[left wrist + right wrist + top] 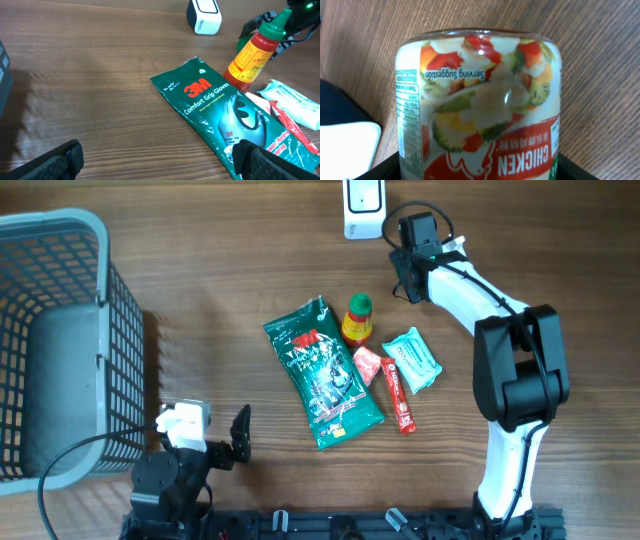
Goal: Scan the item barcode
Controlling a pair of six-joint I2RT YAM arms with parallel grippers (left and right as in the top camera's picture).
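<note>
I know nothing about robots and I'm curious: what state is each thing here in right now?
left gripper: open, empty.
right gripper: straddling chicken jar, grip unclear.
sauce bottle: upright, cap on.
glove packet: lying flat, face up.

Bench (200,280): brown woodgrain. Glove packet (322,375): dark green, red logo. Sauce bottle (357,319): red, yellow label, green cap. Can (480,105): red label, vegetable picture. Basket (50,222): grey.
</note>
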